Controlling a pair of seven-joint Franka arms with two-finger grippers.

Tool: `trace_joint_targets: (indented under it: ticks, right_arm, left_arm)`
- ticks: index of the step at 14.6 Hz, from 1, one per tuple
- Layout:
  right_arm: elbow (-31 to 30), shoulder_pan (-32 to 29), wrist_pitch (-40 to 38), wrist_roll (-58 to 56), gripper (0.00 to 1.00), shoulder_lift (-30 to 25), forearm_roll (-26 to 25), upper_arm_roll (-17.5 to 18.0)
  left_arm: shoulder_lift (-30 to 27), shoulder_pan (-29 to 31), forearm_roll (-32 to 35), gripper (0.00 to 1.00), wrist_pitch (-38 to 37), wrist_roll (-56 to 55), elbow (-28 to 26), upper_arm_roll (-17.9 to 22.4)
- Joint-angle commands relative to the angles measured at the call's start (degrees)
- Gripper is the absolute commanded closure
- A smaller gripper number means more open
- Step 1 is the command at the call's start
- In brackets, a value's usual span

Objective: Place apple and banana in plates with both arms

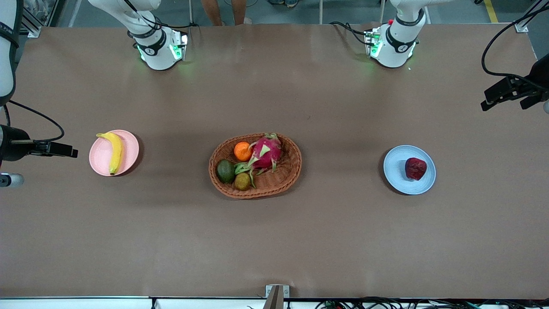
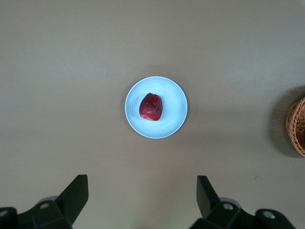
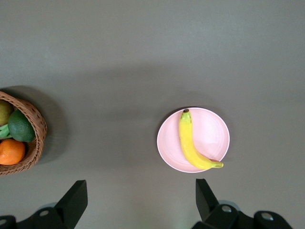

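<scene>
The dark red apple (image 1: pixel 415 168) lies on the light blue plate (image 1: pixel 395 169) toward the left arm's end of the table. The yellow banana (image 1: pixel 115 152) lies on the pale pink plate (image 1: pixel 130 150) toward the right arm's end. My left gripper (image 2: pixel 142 177) is open and empty, high over bare table beside the blue plate (image 2: pixel 171 117) and the apple (image 2: pixel 151 107). My right gripper (image 3: pixel 141 181) is open and empty, high over bare table beside the pink plate (image 3: pixel 212 133) and the banana (image 3: pixel 189 143). In the front view each hand shows at its table end, the left gripper (image 1: pixel 489 103) and the right gripper (image 1: pixel 70 152).
An oval wicker basket (image 1: pixel 291 171) stands mid-table between the plates, holding an orange (image 1: pixel 242 151), a pink dragon fruit (image 1: pixel 266 152), a green avocado (image 1: pixel 225 171) and a brownish-green fruit (image 1: pixel 242 181). Its rim shows in the left wrist view (image 2: pixel 296 126) and the right wrist view (image 3: pixel 39 131).
</scene>
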Motion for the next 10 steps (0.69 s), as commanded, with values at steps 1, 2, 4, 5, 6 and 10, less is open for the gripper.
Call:
trace_joint_targets:
  ticks: [1, 2, 4, 5, 6, 10]
  right_arm:
    - [-0.7, 3.9, -0.6, 0.8, 0.00, -2.1, -3.2, 0.2]
    - [-0.8, 4.9, -0.6, 0.9, 0.00, -2.5, -4.6, 0.3]
    - [-1.0, 5.3, -0.8, 0.9, 0.00, -2.6, -4.7, 0.2]
    - [-1.1, 5.0, -0.7, 0.9, 0.00, -2.6, -4.7, 0.2]
    - [-1.1, 4.8, -0.7, 0.9, 0.00, -2.6, -4.5, 0.1]
    - [-3.0, 2.0, -0.6, 0.2, 0.00, -3.8, -3.9, 0.0]
  left_arm:
    - [-0.2, 0.1, -0.1, 0.00, 0.6, 0.9, 0.4, -0.2]
    - [-0.2, 0.2, -0.1, 0.00, 0.5, 0.9, 0.3, -0.2]
    - [-0.3, 0.1, -0.1, 0.00, 0.6, 0.9, 0.3, -0.2]
    - [-0.3, 0.1, -0.1, 0.00, 0.6, 0.9, 0.3, -0.2]
    - [-0.3, 0.1, 0.0, 0.00, 0.6, 0.9, 0.4, -0.2]
    - [-0.3, 0.0, -0.1, 0.00, 0.6, 0.9, 0.4, -0.3]
